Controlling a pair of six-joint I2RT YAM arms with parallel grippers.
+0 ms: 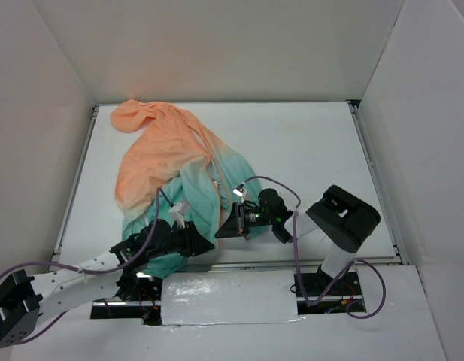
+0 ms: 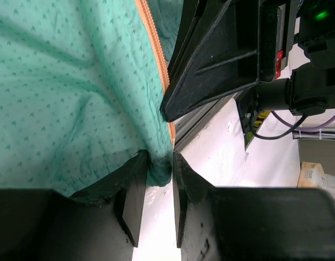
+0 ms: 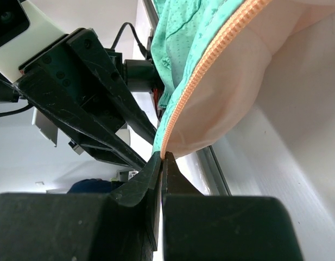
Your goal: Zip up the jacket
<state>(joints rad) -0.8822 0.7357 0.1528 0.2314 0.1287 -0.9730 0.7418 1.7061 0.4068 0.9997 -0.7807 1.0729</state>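
A white table (image 1: 307, 150) sits inside plain white walls (image 1: 216, 45), with a metal rail (image 3: 212, 166) along its near edge. The jacket (image 1: 171, 158) lies crumpled on the left half. Its peach-orange hood is at the far left corner, and its teal hem is drawn to the near edge, between the two arms.

The left gripper (image 2: 159, 176) has its jaws nearly together, with a bunched fold of the teal hem between them, not yet pinched. Just to its right, the right gripper (image 3: 162, 171) has its jaws pressed tight on the bottom end of the orange zipper (image 3: 210, 70), where the toothed tape meets the hem. No slider or pull tab can be made out in any view.

The cloth looks thin, light and limp. It sags and creases wherever it is not held, so it will likely bunch ahead of a slider rather than stay flat. The weave also looks smooth enough to slip out of a shallow pinch. The toothed tape is the firmest part and the better place to take hold. A sound approach would be to grip low on the hem beside the zipper to keep the tape taut, and then grip the pull tab itself once it is found.
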